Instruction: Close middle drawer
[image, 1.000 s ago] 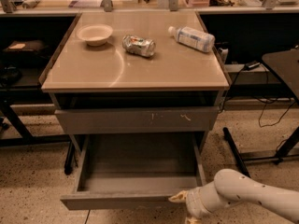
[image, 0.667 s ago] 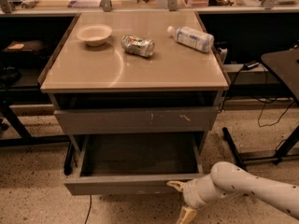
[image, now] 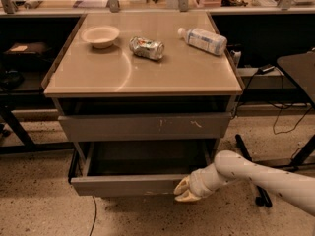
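Observation:
The middle drawer (image: 129,185) is a wide grey drawer with a plain front. It stands partly pulled out of the cabinet, and its smooth grey inside (image: 147,157) shows. Above it is a grey drawer front with pale scratch marks (image: 147,126), which is pushed in. My gripper (image: 184,191) is at the end of the white arm that comes in from the lower right. It rests against the right part of the middle drawer's front.
On the beige cabinet top (image: 147,75) are a white bowl (image: 100,35), a crushed can (image: 146,47) and a plastic bottle lying on its side (image: 204,40). A black stand with cables (image: 294,68) is at the right. Dark shelving and legs (image: 15,127) are at the left.
The middle drawer has slid inward toward the cabinet, so less of its inside shows. My gripper has moved along with the drawer front, toward the cabinet.

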Robot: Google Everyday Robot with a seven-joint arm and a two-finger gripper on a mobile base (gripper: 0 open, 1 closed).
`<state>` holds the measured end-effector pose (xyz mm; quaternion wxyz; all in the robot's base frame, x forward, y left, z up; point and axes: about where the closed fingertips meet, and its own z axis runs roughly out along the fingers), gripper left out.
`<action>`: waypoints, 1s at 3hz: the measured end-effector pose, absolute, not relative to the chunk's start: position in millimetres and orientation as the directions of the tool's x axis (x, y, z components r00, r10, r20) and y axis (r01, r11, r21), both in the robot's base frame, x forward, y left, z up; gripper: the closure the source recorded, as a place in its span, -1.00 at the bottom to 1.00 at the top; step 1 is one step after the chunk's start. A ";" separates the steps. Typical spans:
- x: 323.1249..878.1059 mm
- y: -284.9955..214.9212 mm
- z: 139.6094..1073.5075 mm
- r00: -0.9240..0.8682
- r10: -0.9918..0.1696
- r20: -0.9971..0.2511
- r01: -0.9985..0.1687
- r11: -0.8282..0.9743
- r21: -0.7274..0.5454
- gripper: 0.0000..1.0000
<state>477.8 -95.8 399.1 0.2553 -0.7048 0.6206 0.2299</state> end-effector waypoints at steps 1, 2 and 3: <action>493.5 -98.5 402.0 0.121 -0.763 -0.636 -0.993 -0.087 -0.085 0.76; 535.6 -108.2 417.6 0.113 -0.781 -0.614 -0.991 -0.041 -0.131 1.00; 541.5 -110.0 420.3 0.113 -0.783 -0.612 -0.990 -0.034 -0.140 0.61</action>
